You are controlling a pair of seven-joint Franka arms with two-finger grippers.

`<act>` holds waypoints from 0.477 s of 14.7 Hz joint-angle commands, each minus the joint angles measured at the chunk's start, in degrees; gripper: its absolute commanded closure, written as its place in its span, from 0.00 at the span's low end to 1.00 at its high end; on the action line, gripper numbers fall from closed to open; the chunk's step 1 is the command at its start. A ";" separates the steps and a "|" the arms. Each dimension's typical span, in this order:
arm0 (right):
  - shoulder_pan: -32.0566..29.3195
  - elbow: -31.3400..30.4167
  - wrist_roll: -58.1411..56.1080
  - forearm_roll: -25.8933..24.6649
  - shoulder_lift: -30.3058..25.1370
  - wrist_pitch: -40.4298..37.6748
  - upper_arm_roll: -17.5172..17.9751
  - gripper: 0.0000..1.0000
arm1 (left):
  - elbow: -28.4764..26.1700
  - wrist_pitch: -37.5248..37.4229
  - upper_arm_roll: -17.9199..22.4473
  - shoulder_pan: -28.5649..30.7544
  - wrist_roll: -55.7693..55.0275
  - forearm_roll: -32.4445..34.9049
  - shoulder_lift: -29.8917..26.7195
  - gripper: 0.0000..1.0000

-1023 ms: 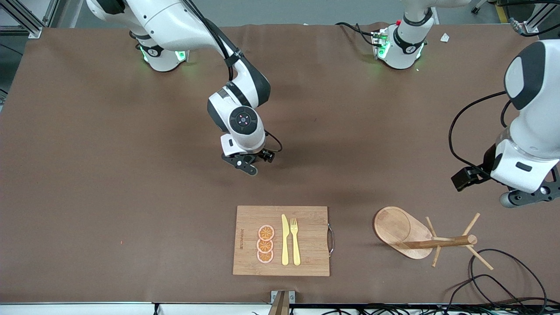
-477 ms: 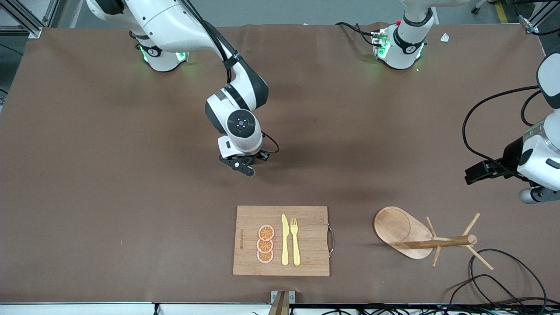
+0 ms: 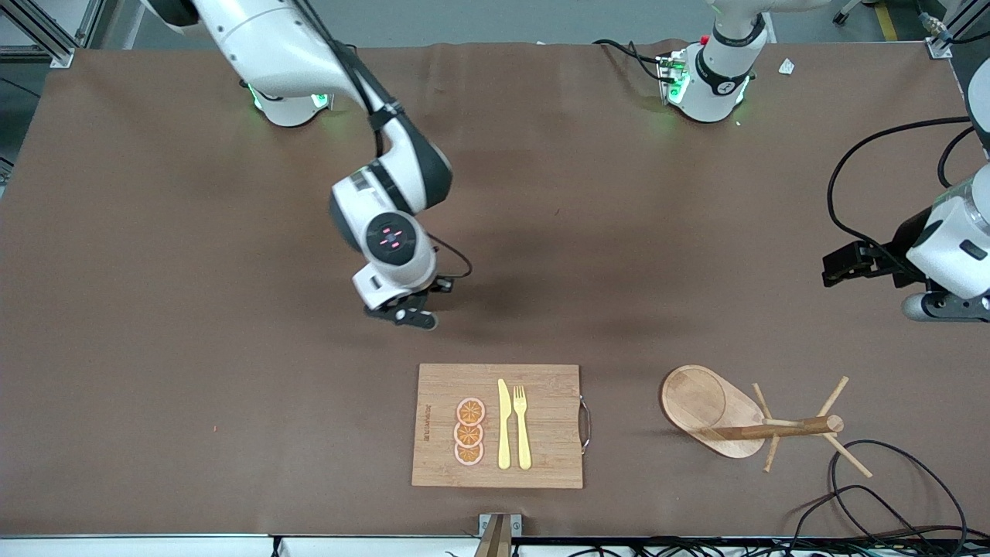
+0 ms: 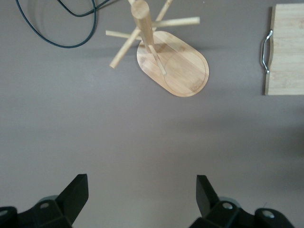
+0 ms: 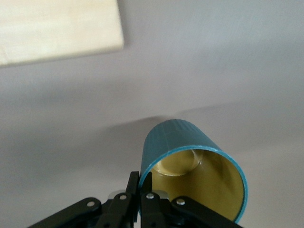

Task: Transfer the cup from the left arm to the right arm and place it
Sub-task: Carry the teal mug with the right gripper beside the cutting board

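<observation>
The cup (image 5: 178, 137) is dark teal with a tan-yellow inside. My right gripper (image 5: 140, 179) is shut on its rim, one finger inside and one outside, and holds it tilted above the bare brown table. In the front view the right gripper (image 3: 406, 316) hangs over the table between the arm bases and the cutting board, and the wrist hides the cup. My left gripper (image 3: 947, 309) is at the left arm's end of the table, high above the bare table. In the left wrist view it (image 4: 141, 186) is open and empty.
A wooden cutting board (image 3: 553, 433) with orange slices (image 3: 469, 432), a yellow knife (image 3: 503, 425) and fork (image 3: 522, 427) lies near the front edge. A wooden mug tree (image 3: 766, 425) lies beside it, toward the left arm's end. Black cables (image 3: 889, 495) trail by that corner.
My right arm has moved with the cup toward its own end of the table and closer to the cutting board. My left arm has drawn back toward its end of the table.
</observation>
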 commanded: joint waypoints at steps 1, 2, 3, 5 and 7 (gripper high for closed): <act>-5.96 0.56 -16.37 -1.53 -1.80 -1.16 1.04 1.00 | -7.03 0.93 -1.45 0.29 0.82 -0.96 -6.16 0.00; -7.89 0.99 -20.51 -2.23 -1.80 -0.98 1.04 1.00 | -8.79 1.63 -1.63 0.30 0.82 -1.05 -7.66 0.00; -9.74 1.34 -23.77 -3.20 -1.71 -0.81 1.04 1.00 | -10.20 1.90 -1.63 0.04 0.82 -1.05 -9.07 0.00; -13.60 1.17 -28.00 -6.44 -1.45 0.59 1.04 0.99 | -12.40 1.90 -2.25 -0.05 0.47 -1.13 -11.35 0.00; -17.73 0.65 -32.57 -8.30 -1.01 2.53 1.04 0.99 | -13.99 1.90 -2.43 0.39 0.38 -1.31 -13.12 0.00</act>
